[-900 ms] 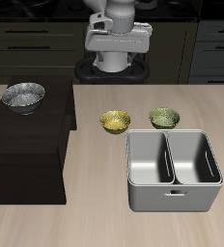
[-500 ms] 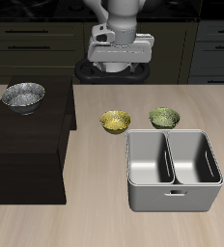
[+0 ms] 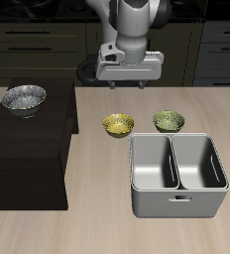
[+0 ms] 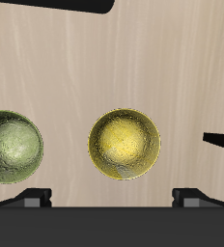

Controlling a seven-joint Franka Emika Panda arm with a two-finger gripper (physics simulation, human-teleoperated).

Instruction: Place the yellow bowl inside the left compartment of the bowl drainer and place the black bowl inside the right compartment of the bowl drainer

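The yellow bowl [image 3: 118, 124] [image 4: 125, 143] sits upright on the table just behind the bowl drainer [image 3: 177, 205], a grey tub with two wells, both empty. The black bowl [image 3: 24, 99], silvery and speckled, rests on top of a dark block [image 3: 28, 159] away from the drainer. My gripper [image 3: 128, 85] [image 4: 112, 199] hangs above the table behind the yellow bowl, open, its fingertips [image 4: 32, 198] wide apart and holding nothing. In the wrist view the yellow bowl lies almost centred between the fingers.
An olive-green bowl [image 3: 169, 121] [image 4: 12, 145] stands beside the yellow bowl, also just behind the drainer. The dark block is tall and takes up one side of the table. Dark cabinets line the back.
My gripper has come forward and lower from the back, toward the yellow bowl. The bowls and the drainer have not moved.
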